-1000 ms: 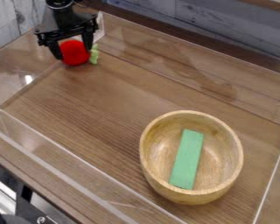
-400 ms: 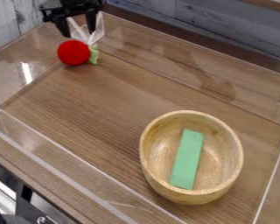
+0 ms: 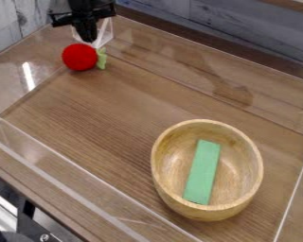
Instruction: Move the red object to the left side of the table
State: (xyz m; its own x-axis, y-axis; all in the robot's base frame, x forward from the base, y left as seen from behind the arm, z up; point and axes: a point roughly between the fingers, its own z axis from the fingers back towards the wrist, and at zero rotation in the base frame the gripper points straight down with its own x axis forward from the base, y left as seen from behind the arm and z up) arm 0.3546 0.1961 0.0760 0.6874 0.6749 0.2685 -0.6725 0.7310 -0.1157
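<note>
Red object point(image 3: 77, 58) rests free at upper left; end effector point(image 3: 86, 17) above it, closed and empty. Being round, it might roll across the surface point(image 3: 116, 123).

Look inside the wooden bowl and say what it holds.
The bowl holds one flat green block, lying lengthwise on its bottom. Nothing else shows inside. The patch of bowl bottom under the block is covered, and so cannot be seen.

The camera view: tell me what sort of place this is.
Probably a robot lab test bench, not a home. A wood-grain table is fenced by low clear acrylic walls, a black robot pincer hangs over it, and the props are toys: a red object and a wooden bowl.
</note>
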